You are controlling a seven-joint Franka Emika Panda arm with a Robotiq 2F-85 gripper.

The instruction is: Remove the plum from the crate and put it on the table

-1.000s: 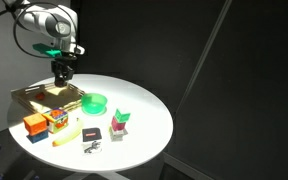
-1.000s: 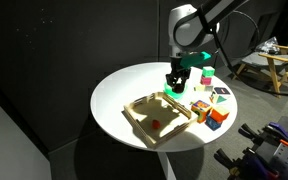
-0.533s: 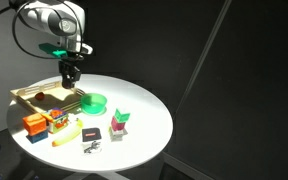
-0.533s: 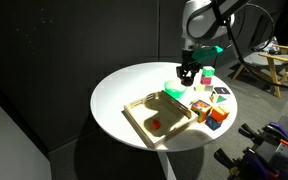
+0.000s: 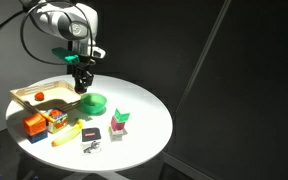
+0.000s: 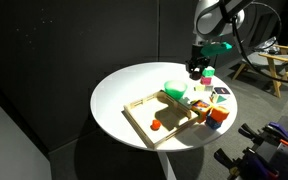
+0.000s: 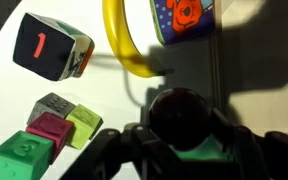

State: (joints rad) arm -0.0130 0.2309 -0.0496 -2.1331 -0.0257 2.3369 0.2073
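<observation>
My gripper (image 5: 82, 86) is shut on the plum (image 7: 184, 115), a dark round fruit held between the two black fingers in the wrist view. It hangs high above the table beside the green bowl (image 5: 95, 101), past the near edge of the wooden crate (image 5: 24, 96). In an exterior view the gripper (image 6: 196, 71) is to the right of the bowl (image 6: 176, 90), clear of the crate (image 6: 144, 103). A small red thing (image 6: 156, 125) still lies in the crate.
On the round white table (image 5: 149, 120) lie a yellow banana (image 7: 124, 45), a black die with a red 1 (image 7: 52, 48), an orange printed block (image 7: 184, 15), small coloured cubes (image 7: 56, 125) and a green block (image 7: 24, 158). Orange and blue blocks (image 5: 42, 122) stand by the crate.
The gripper has moved with the plum from over the crate sideways to high up beside the green bowl. The crate and the other things have not moved.
</observation>
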